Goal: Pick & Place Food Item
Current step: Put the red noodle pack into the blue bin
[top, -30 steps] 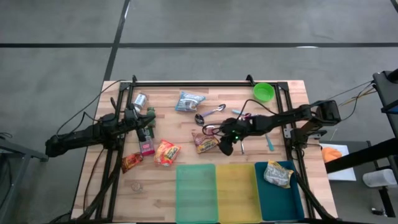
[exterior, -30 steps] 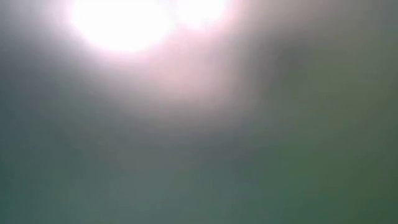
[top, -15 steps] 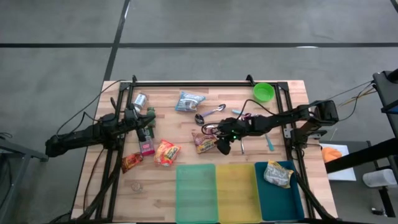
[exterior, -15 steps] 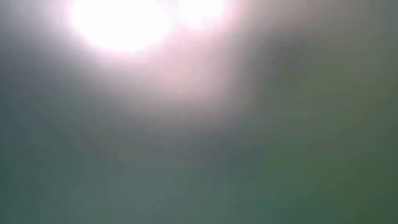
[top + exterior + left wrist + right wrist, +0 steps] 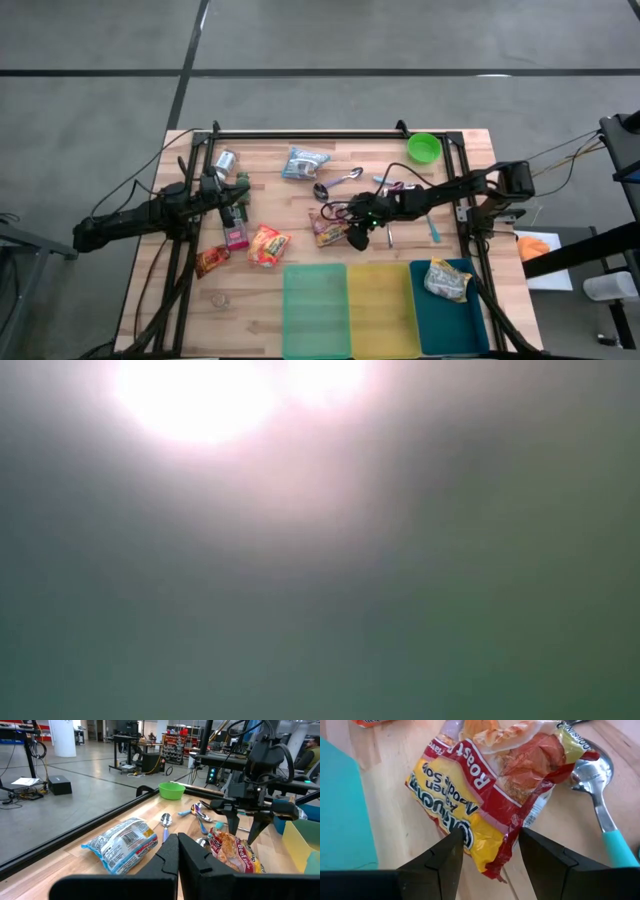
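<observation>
I am holding my right tool (image 5: 490, 847) half open just above the noodle pack (image 5: 500, 785), which is lying flat mid-bench (image 5: 470, 150), so its fingers are straddling one end. It is gripping nothing. My left tool (image 5: 177, 852) is waiting shut on the left.

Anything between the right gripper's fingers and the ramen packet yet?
Nothing. In the right wrist view, the open right gripper hangs over the ramen packet, only air between the fingers and the wrapper.
</observation>
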Action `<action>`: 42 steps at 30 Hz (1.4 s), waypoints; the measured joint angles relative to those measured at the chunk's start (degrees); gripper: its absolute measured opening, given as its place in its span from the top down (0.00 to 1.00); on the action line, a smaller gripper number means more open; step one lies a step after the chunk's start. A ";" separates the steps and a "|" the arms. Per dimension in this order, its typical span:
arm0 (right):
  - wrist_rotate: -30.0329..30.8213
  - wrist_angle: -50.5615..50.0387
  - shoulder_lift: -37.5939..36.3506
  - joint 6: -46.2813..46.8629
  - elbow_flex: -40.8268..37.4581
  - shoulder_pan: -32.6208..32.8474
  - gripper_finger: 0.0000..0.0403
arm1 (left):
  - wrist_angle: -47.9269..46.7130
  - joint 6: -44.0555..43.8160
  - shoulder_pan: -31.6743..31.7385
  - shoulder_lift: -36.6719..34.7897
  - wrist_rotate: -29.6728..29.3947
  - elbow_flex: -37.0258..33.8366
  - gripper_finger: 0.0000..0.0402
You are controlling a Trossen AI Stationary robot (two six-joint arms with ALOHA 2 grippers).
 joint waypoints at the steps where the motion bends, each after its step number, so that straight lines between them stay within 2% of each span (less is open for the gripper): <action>1: 0.01 0.10 0.15 0.00 0.00 0.00 0.53 | 0.00 0.01 0.00 0.01 0.01 0.00 1.00; 14: -0.73 0.62 0.54 0.05 0.00 -0.02 0.55 | 0.00 0.02 0.00 0.02 0.01 0.00 1.00; 32: -0.94 1.10 0.54 0.00 0.00 -0.01 0.96 | 0.00 0.01 0.00 0.02 0.01 0.00 1.00; 42: -0.92 1.13 0.54 0.00 0.00 0.00 0.97 | 0.00 0.02 0.00 0.02 0.01 0.00 1.00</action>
